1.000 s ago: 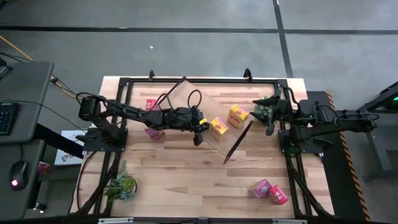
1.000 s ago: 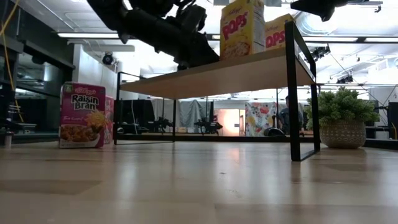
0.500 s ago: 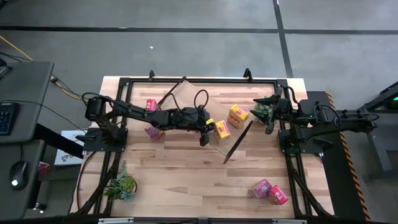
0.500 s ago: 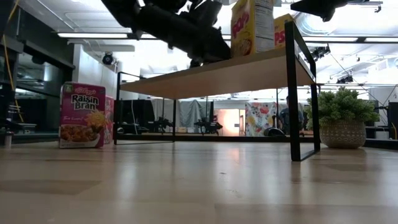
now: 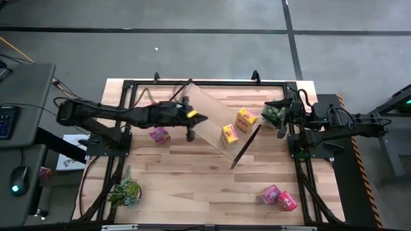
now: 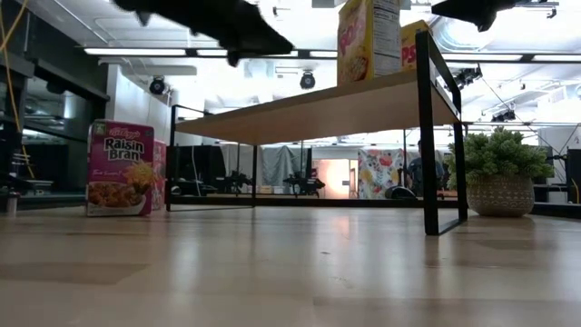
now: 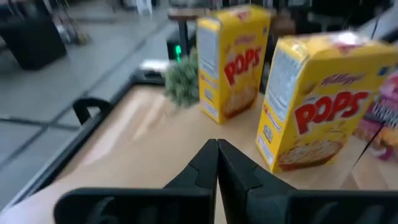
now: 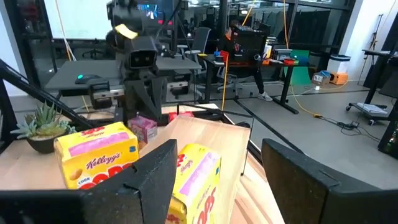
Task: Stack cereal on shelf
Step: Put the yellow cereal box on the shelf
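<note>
The shelf (image 5: 209,109) stands aslant on the table's far half on its dark end frames (image 6: 427,136). Two yellow cereal boxes stand upright on its board, one nearer (image 5: 229,135) and one farther (image 5: 246,119); both show in the left wrist view (image 7: 317,99) (image 7: 233,59). My left gripper (image 5: 203,118) hovers over the board to the left of the boxes, shut and empty (image 7: 217,149). My right gripper (image 5: 280,119) waits open (image 8: 227,180) at the table's right edge, by a potted plant.
A magenta cereal box (image 5: 158,135) stands on the table left of the shelf (image 6: 120,168). A pink box (image 5: 270,194) and a red box (image 5: 287,201) lie at the near right. Potted plants stand at the far right (image 5: 275,112) and near left (image 5: 125,191).
My left gripper went toward the table's right edge to the nearer yellow box, then drew back toward the left edge. The box has turned about on the board, so that its narrow side now faces the low view; it still stands upright.
</note>
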Motion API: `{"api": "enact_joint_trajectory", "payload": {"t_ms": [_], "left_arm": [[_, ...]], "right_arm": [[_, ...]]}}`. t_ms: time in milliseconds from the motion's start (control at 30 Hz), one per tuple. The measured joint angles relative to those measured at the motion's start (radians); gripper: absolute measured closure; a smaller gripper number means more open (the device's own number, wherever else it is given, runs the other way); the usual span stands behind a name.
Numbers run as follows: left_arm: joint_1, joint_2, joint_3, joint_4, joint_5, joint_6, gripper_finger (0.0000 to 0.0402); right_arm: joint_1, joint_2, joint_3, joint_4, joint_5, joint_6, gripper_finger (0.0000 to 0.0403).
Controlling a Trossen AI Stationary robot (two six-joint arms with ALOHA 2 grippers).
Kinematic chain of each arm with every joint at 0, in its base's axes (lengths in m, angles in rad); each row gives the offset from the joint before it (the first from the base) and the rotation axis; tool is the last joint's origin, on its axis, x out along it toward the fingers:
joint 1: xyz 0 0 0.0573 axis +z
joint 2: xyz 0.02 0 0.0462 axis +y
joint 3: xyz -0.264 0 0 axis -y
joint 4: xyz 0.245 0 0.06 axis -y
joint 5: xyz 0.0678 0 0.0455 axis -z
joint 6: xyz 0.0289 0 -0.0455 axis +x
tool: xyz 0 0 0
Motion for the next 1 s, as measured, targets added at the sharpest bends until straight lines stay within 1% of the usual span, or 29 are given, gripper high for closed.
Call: {"api": "enact_joint_trajectory", "payload": {"t_ms": [100, 233, 400, 567, 667, 767, 900, 967, 1000], "left_arm": [[0.001, -0.08, -0.116, 0.155, 0.01, 0.002, 0.0401], [0.0, -0.145, -0.226, 0.303, 0.071, 0.036, 0.0401], [0.0, -0.177, -0.264, 0.308, 0.15, 0.072, 0.0401], [0.0, -0.178, -0.264, 0.299, 0.253, 0.122, 0.0401], [0.001, -0.178, -0.264, 0.295, 0.272, 0.158, 0.0401], [0.007, -0.179, -0.264, 0.294, 0.272, 0.172, 0.0401], [0.023, -0.179, -0.264, 0.294, 0.272, 0.172, 0.0401], [0.032, -0.18, -0.264, 0.294, 0.272, 0.168, 0.0401], [0.036, -0.188, -0.264, 0.286, 0.272, 0.166, 0.0401]], "right_arm": [[0.0, -0.019, 0.0, -0.002, -0.008, 0.014, 0.0176], [0.0, -0.035, 0.0, -0.01, -0.008, 0.031, 0.0176], [0.0, -0.039, 0.0, -0.027, -0.003, 0.071, 0.0176], [0.0, -0.036, 0.0, -0.006, -0.006, 0.092, 0.0176], [0.001, -0.018, 0.0, 0.042, -0.062, 0.093, 0.0186], [0.001, 0.038, 0.0, 0.122, -0.124, 0.086, 0.0227], [0.004, 0.14, 0.0, 0.215, -0.196, 0.036, 0.0317], [0.015, 0.183, 0.0, 0.241, -0.213, 0.009, 0.0369], [0.023, 0.202, 0.005, 0.244, -0.215, -0.007, 0.0385]]}}
